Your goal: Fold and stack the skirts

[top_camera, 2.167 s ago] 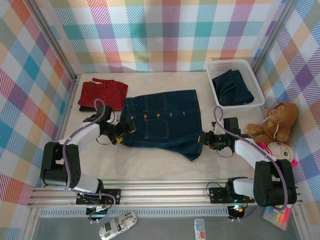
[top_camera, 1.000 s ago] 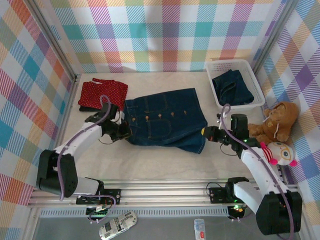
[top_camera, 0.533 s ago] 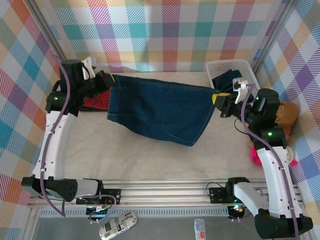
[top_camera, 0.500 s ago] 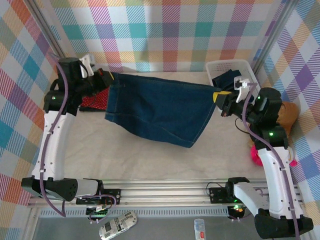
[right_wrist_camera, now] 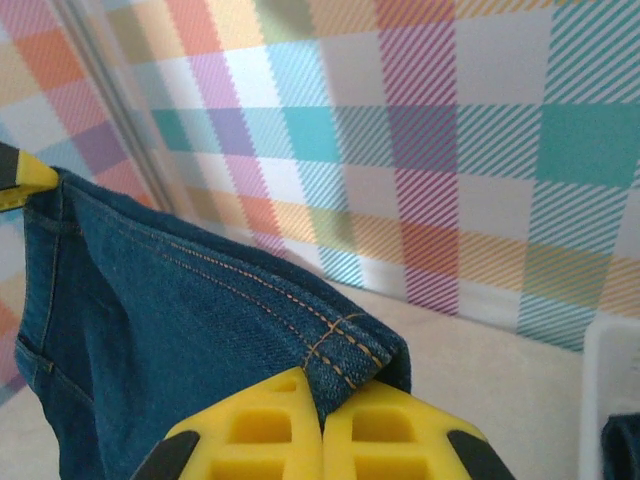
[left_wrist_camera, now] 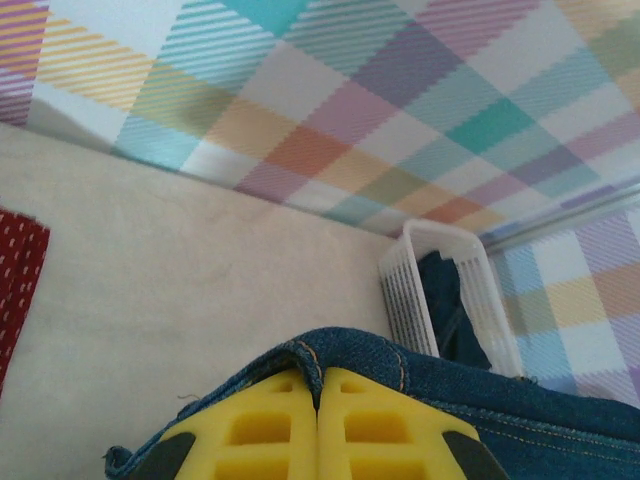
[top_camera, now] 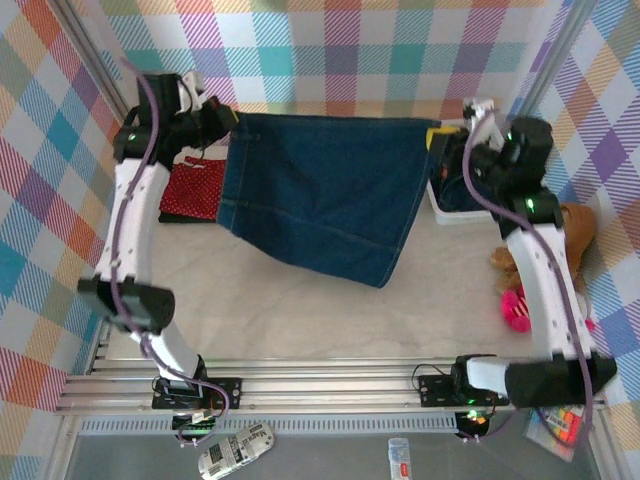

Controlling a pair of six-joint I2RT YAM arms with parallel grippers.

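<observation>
A dark blue denim skirt [top_camera: 325, 190] hangs stretched in the air between both arms, high above the table. My left gripper [top_camera: 228, 120] is shut on its left top corner, the denim edge [left_wrist_camera: 330, 355] pinched between the yellow fingers [left_wrist_camera: 260, 425]. My right gripper [top_camera: 434, 138] is shut on the right top corner, with denim hem [right_wrist_camera: 340, 345] caught between its yellow fingers [right_wrist_camera: 400, 430]. A red skirt with white dots [top_camera: 195, 188] lies folded on a black one at the table's back left. Another denim skirt [top_camera: 455, 190] lies in the white basket [top_camera: 440, 215].
A brown teddy bear [top_camera: 575, 225] and a pink toy [top_camera: 518, 310] sit at the right edge. The white basket [left_wrist_camera: 455, 290] stands at the back right against the plaid wall. Bare table lies under the hanging skirt.
Both arms have lifted the denim skirt off the table and raised it higher toward the back wall, pulling it taut between them. Its lower hem now hangs free.
</observation>
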